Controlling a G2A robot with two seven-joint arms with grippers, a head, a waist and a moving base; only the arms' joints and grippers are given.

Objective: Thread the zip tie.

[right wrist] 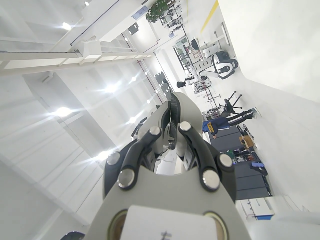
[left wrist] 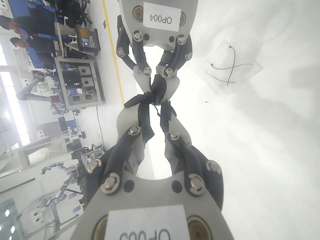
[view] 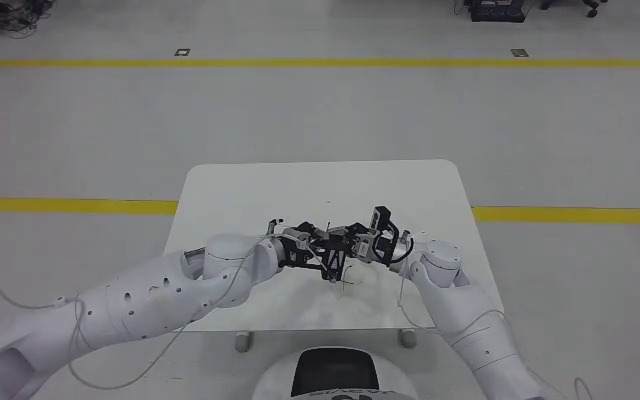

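Both grippers meet tip to tip over the middle of the white table (view: 300, 190). My left gripper (left wrist: 152, 102) is still slightly open, and a thin black zip tie (left wrist: 157, 111) shows just beside its fingertips. My right gripper (left wrist: 156, 86) faces it from the opposite side and is shut, its dark pads pressed against the left ones. From above, the left gripper (view: 318, 252) and right gripper (view: 345, 248) touch, with a thin strand of the zip tie (view: 327, 233) sticking out away from me. The right gripper (right wrist: 173, 101) points sideways, fingers together. Most of the tie is hidden between the pads.
A clear flat plate (left wrist: 250, 69) lies on the table on the near side of the grippers, carrying several spare black zip ties (left wrist: 231, 67). The table edges lie well away from the grippers on every side.
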